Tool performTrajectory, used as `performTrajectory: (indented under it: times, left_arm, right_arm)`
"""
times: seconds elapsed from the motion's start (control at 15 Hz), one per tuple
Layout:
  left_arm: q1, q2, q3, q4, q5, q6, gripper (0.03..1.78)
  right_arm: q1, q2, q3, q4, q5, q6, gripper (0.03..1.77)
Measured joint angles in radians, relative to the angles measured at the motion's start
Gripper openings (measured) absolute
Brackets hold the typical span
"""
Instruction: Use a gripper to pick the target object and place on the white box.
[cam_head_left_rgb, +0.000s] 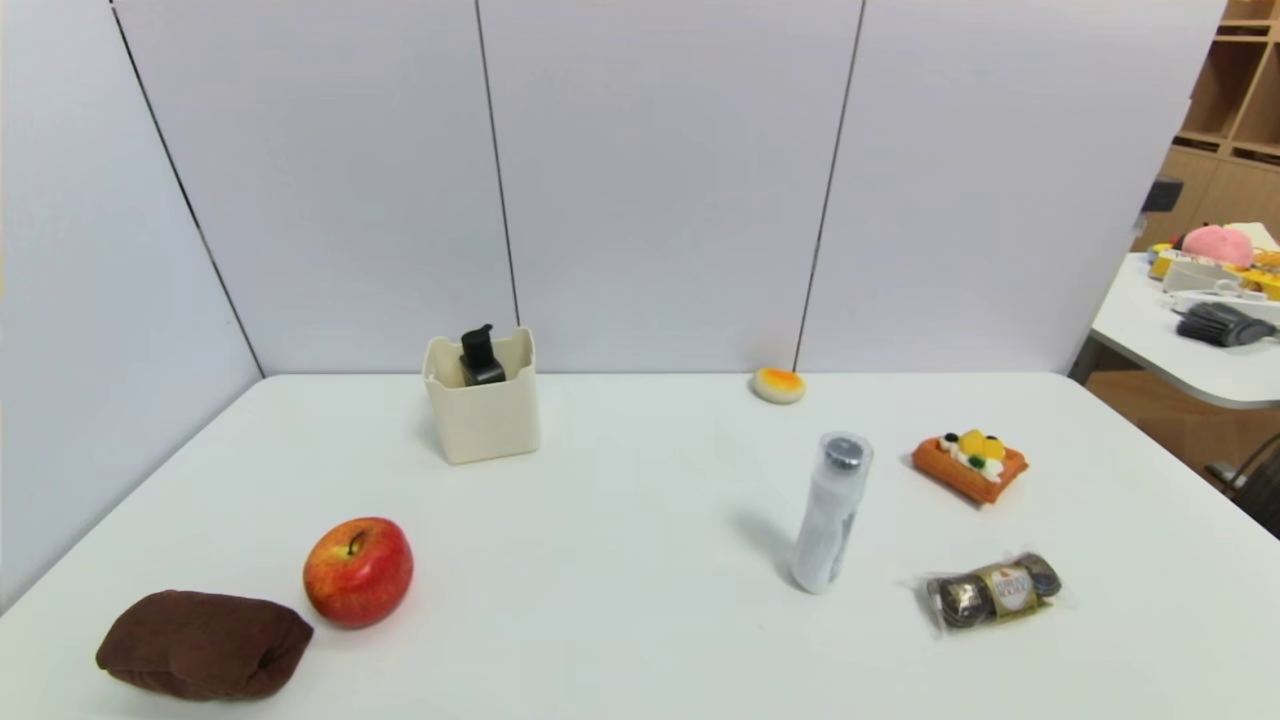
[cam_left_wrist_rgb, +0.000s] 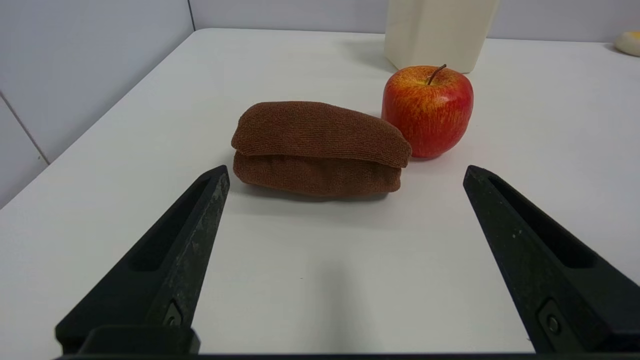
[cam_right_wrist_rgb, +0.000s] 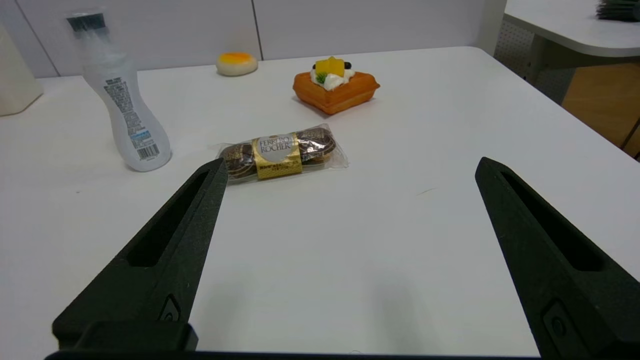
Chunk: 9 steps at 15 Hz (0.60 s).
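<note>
Bottles (cam_head_left_rgb: 829, 520) numbered two, one inside one bin (cam_head_left_rgb: 490, 415); both claws, left (cam_left_wrist_rgb: 346, 172) and right (cam_right_wrist_rgb: 351, 165), gaped empty above the surface (cam_head_left_rgb: 640, 560).

We read "FERRERO ROCHER" on the gold band of the wrapped chocolates (cam_right_wrist_rgb: 277, 152). We note fine print and a barcode on the white bottle (cam_right_wrist_rgb: 127, 107); its words are too small for us to read.

Beyond my white table (cam_head_left_rgb: 640, 520) rise pale panels (cam_head_left_rgb: 670, 180) with dark seams, another panel (cam_head_left_rgb: 100, 250) along its left, and to its right a side table (cam_head_left_rgb: 1180, 340), wooden shelves (cam_head_left_rgb: 1235, 90) and brown floor (cam_head_left_rgb: 1150, 410).
</note>
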Motion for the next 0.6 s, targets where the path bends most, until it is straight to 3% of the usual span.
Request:
performTrajectory:
  times: [0.6]
  left_arm:
    - [0.000,0.000,0.000,0.000,0.000,0.000,1.69]
  right_arm:
    - [0.000,0.000,0.000,0.001,0.001,0.000,1.71]
